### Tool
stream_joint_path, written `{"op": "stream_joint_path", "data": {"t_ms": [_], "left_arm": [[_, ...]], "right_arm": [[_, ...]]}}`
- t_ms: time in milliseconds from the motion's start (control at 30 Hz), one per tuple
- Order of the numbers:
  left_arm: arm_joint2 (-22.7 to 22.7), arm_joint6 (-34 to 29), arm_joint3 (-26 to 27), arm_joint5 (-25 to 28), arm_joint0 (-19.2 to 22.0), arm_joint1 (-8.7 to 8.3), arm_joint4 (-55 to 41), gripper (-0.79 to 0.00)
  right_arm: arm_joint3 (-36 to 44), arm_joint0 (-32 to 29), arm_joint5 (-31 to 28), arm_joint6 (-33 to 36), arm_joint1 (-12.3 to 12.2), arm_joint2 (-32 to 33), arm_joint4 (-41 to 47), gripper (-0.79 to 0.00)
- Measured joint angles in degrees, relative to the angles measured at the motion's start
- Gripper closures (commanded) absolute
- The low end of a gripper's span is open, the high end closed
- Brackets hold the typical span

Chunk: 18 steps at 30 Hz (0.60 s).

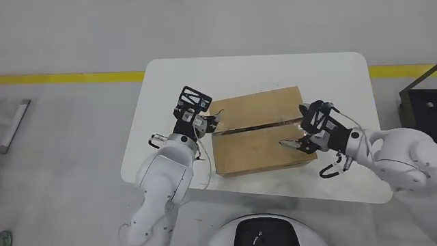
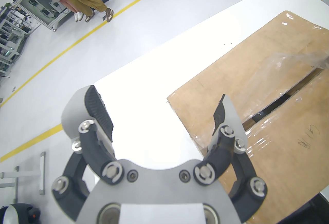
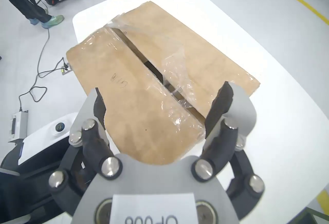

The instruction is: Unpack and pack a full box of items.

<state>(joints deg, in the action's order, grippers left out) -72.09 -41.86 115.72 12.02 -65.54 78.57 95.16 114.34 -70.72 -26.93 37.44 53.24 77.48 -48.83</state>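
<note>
- The right gripper (image 3: 162, 104), jaws spread wide and holding nothing, hangs above one short end of a flat brown cardboard box (image 3: 123, 73)
- One of its black-padded fingers (image 3: 223, 101) sits just beside the end of the dark seam (image 3: 151, 68) between the box's two closed top flaps
- From this gripper the seam runs straight away along the box's long axis, towards the other arm
- Crinkled clear tape (image 3: 172, 60) lies loose and partly lifted across the seam
- The left gripper (image 2: 162, 112), also spread open and empty, is at the opposite short end, with one finger over the box's edge and the other over bare table
- The box rests near the middle of a white rounded table (image 1: 341, 75), lengthwise between the two arms
- Judgement: the right gripper is closer to the seam line and lined up with it, so peeling the tape or lifting a flap looks easiest from that end
</note>
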Motion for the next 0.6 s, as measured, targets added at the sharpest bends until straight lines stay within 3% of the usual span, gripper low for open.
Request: {"op": "stream_joint_path", "data": {"t_ms": [33, 100, 233, 300, 400, 600], "left_arm": [[0.01, 0.11, -0.04, 0.01, 0.03, 0.00, -0.03, -0.785], [0.11, 0.38, -0.23, 0.06, 0.13, 0.00, -0.14, -0.785], [0.33, 0.72, -0.54, 0.09, 0.20, 0.01, -0.31, -0.785], [0.35, 0.78, -0.64, 0.01, 0.22, 0.02, -0.44, -0.785], [0.32, 0.99, -0.73, -0.04, 0.38, 0.02, -0.70, -0.785], [0.37, 1.17, -1.07, 0.18, 0.66, 0.02, -1.15, -0.785]], "right_arm": [[-0.12, 0.38, 0.86, -0.24, 0.13, -0.82, -1.24, -0.579], [-0.65, 1.49, 2.84, -0.75, 0.47, -2.86, -3.84, -0.409], [-1.94, 3.94, 5.78, -0.89, 1.13, -6.77, -8.89, -0.323], [-2.70, 5.18, 7.09, -1.01, 1.51, -8.75, -11.27, -0.234], [-3.49, 6.74, 8.37, -0.85, 1.95, -10.96, -14.47, 0.000], [-3.28, 7.92, 10.25, -1.13, 2.45, -12.65, -19.73, 0.000]]}}
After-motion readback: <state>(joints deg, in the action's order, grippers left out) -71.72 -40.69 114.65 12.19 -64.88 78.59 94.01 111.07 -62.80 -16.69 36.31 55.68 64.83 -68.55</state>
